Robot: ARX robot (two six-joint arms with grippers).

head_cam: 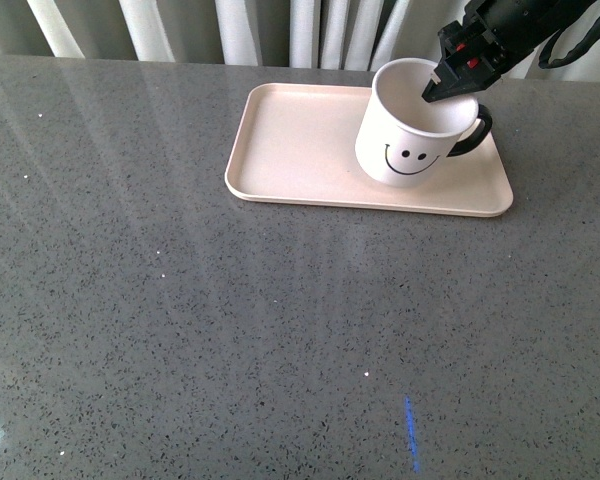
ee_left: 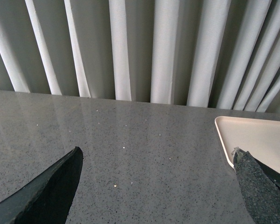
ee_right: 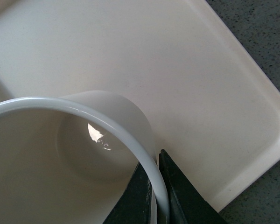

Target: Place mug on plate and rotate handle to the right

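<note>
Pinching the rim of the mug (head_cam: 410, 135), the right hand (head_cam: 436, 88) sits just above the handle (head_cam: 483, 128), which points right over the plate (head_cam: 300, 140).

A grey stone countertop (head_cam: 180, 330) with fine dark and white speckles fills the scene. Its surface is glossy and carries pale streaks of reflected light. Behind its far edge hangs a white pleated curtain (head_cam: 240, 25). On the near right side there is a short blue streak (head_cam: 411, 432).
</note>
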